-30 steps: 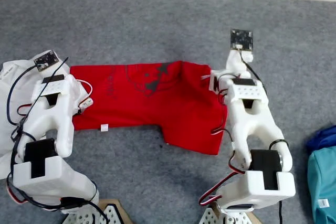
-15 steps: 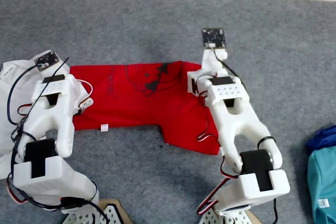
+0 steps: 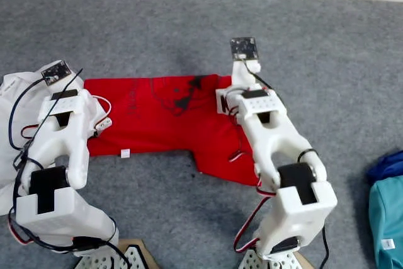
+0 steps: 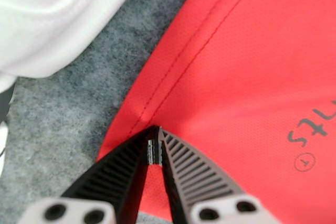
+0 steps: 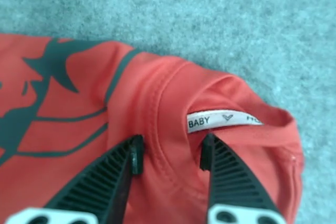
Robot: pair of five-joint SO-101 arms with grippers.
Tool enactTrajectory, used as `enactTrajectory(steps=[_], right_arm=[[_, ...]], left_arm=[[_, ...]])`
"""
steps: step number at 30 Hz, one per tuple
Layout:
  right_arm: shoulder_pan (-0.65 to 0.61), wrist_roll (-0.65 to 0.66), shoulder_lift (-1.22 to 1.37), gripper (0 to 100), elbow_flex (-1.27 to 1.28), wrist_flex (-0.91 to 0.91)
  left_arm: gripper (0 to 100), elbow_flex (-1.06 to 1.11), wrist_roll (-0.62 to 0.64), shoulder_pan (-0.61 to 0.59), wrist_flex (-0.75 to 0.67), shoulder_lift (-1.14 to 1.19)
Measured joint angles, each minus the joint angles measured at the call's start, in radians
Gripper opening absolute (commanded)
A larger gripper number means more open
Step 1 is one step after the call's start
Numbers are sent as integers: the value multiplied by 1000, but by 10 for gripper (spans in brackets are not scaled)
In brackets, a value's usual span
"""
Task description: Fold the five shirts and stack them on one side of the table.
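Observation:
A red shirt (image 3: pixel 170 118) lies spread on the grey table, print up. Its hem fills the left wrist view as red shirt fabric (image 4: pixel 247 66), and my left gripper (image 4: pixel 153 148) is shut with its tips pinched at that hem, at the shirt's left end (image 3: pixel 94 92). My right gripper (image 5: pixel 171 150) is open just above the collar (image 5: pixel 210 98), one finger on each side of the neck seam beside the white label (image 5: pixel 231 119). In the high view the right arm (image 3: pixel 255 108) stands over the shirt's right half.
A white shirt (image 3: pixel 12 92) is bunched at the table's left edge, also seen as white cloth (image 4: pixel 58 14). Blue cloth (image 3: pixel 387 165) and a teal shirt (image 3: pixel 390 218) lie at the right edge. Bare grey table (image 3: pixel 157 36) stretches behind the red shirt.
The right arm has swung left, from the shirt's right edge to over the collar. The left arm and the shirt have stayed still.

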Motion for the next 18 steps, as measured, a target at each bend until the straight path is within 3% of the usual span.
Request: enactTrajectory(steps=[6, 18], right_arm=[[6, 0, 5, 9, -26, 17], [115, 0, 5, 12, -34, 21]], left_arm=[[11, 0, 0, 0, 0, 0], [11, 0, -3, 18, 0, 2]])
